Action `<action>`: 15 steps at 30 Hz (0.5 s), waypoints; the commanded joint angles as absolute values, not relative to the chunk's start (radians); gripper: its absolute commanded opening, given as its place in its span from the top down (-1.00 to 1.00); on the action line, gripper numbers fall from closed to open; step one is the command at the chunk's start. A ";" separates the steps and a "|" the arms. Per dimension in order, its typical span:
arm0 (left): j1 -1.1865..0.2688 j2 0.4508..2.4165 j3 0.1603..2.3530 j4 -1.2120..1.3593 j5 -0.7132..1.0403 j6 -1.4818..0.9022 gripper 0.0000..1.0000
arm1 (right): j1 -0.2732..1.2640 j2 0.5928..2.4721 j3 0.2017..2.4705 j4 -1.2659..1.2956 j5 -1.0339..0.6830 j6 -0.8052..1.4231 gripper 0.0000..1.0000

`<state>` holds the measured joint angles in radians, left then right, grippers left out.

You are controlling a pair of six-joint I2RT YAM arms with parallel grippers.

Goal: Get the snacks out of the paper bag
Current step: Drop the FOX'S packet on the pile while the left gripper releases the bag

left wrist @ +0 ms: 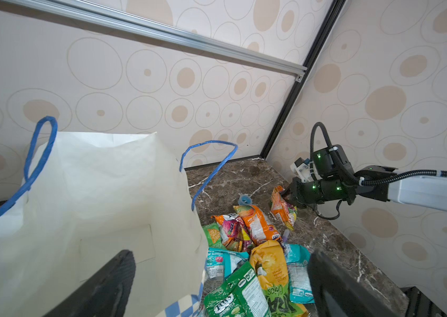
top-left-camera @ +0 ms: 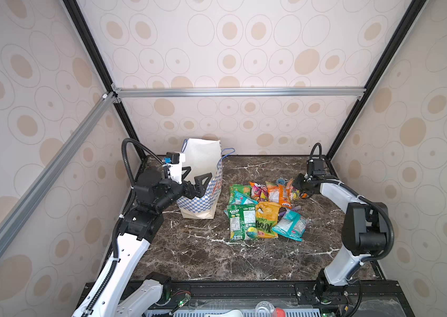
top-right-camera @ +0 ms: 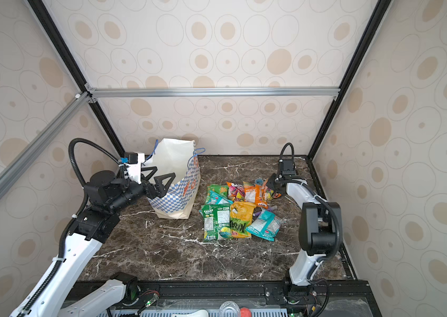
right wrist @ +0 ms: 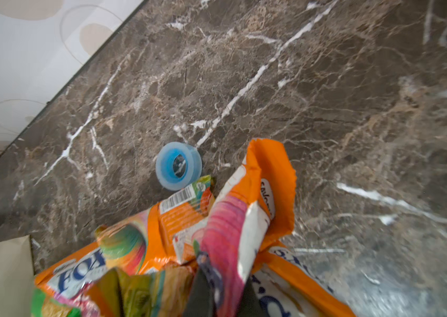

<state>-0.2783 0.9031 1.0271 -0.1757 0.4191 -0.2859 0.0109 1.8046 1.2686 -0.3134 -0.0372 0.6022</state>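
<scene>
Dark marble tabletop (top-left-camera: 203,260) (snacks (top-left-camera: 260,211) piled); circle-patterned walls (top-left-camera: 244,55).

I see lots of bare table (top-left-camera: 189,258) in front, so I can reach through there. The paper bag (top-left-camera: 203,162) stands tall at the back left with its top open, and the snacks (top-left-camera: 264,216) lie in a heap just beside it. A small blue roll (right wrist: 164,167) sits behind the heap.
</scene>
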 commanded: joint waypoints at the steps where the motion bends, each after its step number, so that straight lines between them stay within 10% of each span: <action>1: -0.285 0.840 1.018 -0.219 0.303 -0.217 -0.96 | 0.000 1.852 1.335 -0.265 -0.014 0.614 0.80; 7: -0.285 0.756 0.966 -0.266 -0.135 -0.331 -0.96 | -0.002 1.845 1.362 -0.317 -0.030 0.656 0.08; 15: -0.284 0.685 0.845 -0.191 -0.463 -0.374 -0.96 | -0.002 1.579 1.225 -0.317 0.084 0.584 -0.27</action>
<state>-0.2817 0.7021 0.8635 -0.2226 -0.2604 -0.3431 -0.0010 1.6863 1.2732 -0.3138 0.0109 0.6159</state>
